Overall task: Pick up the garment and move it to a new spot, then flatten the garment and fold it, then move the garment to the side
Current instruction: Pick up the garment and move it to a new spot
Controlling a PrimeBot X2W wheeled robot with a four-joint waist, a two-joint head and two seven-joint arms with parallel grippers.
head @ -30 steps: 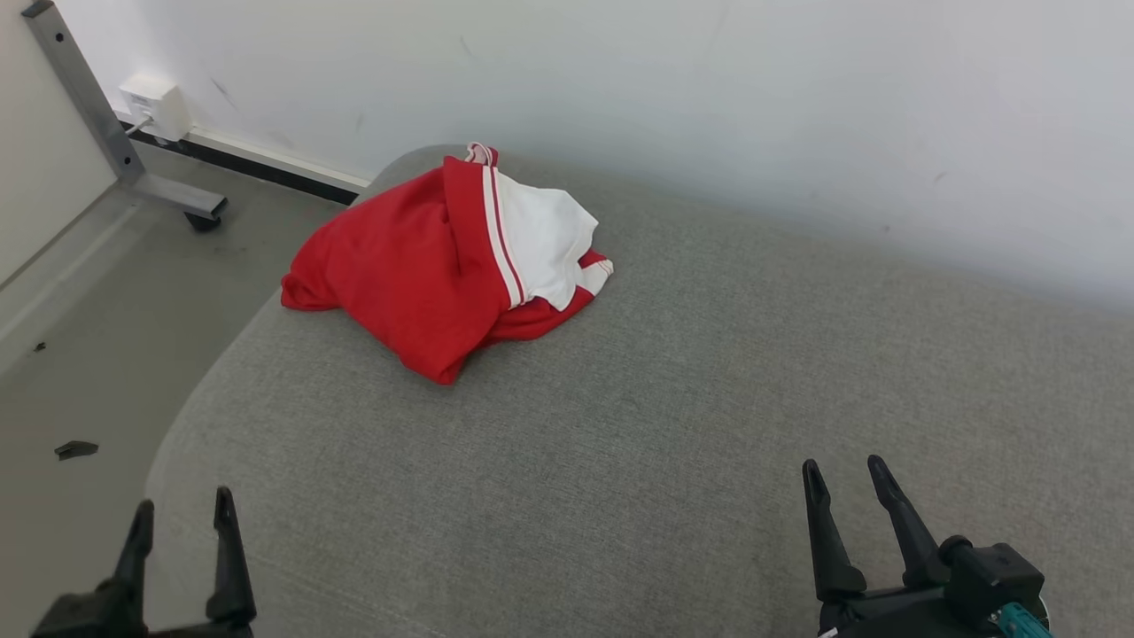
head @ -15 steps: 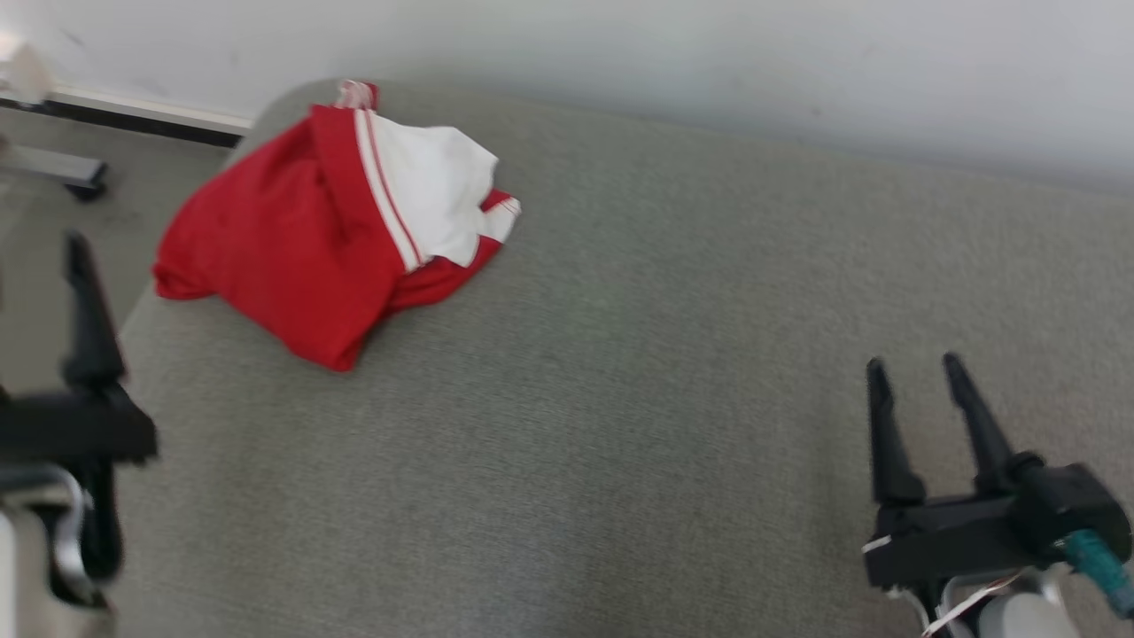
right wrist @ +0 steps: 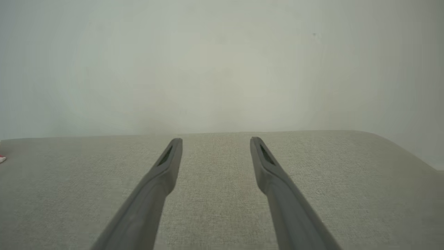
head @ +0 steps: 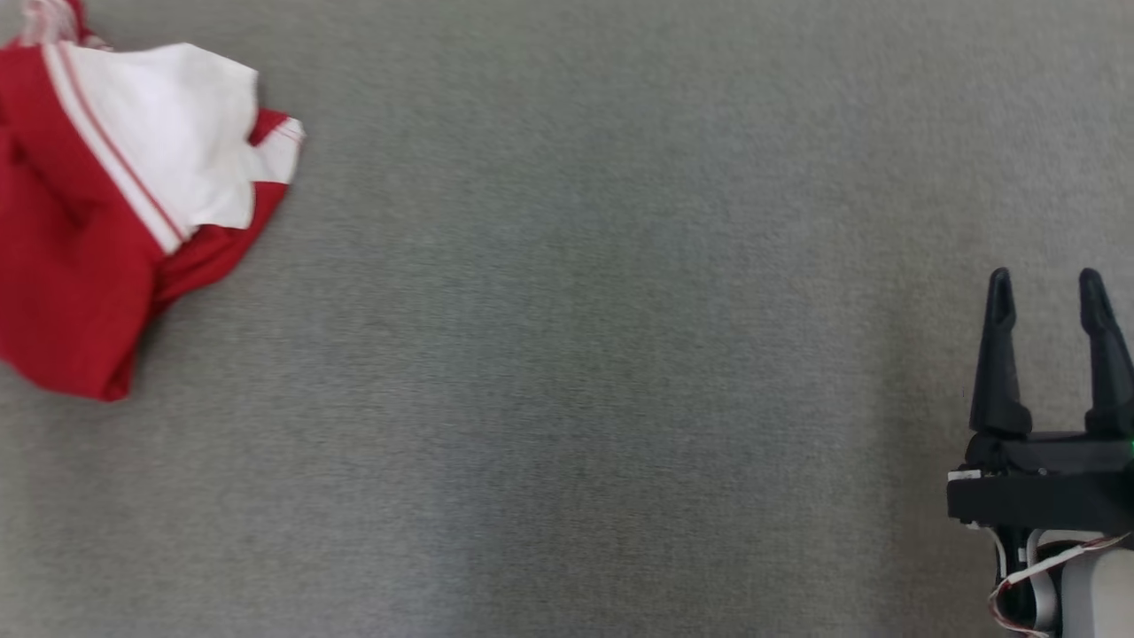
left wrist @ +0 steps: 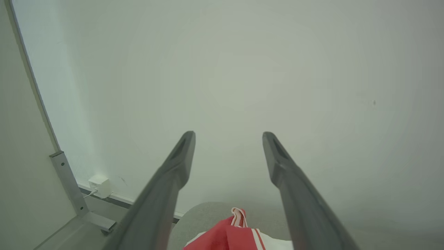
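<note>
While the garment (head: 80,266) lies bunched, left gripper (left wrist: 229,139) and right gripper (head: 1045,288) hang released.

- Finding the garment (head: 106,221) lying on the cushion (head: 576,354), at the head view's upper left edge (partly cut off there).
- Seeing the right gripper (head: 1045,283) hanging over the cushion at the lower right, well apart from the garment.
- Looking along the left gripper (left wrist: 229,137): garment lying below and between its fingers, on the cushion's end, wall (left wrist: 242,69) standing behind.
- Placing the metal post (left wrist: 67,182) left of the cushion, the socket box (left wrist: 99,185) sitting just beside it at the wall's foot.
</note>
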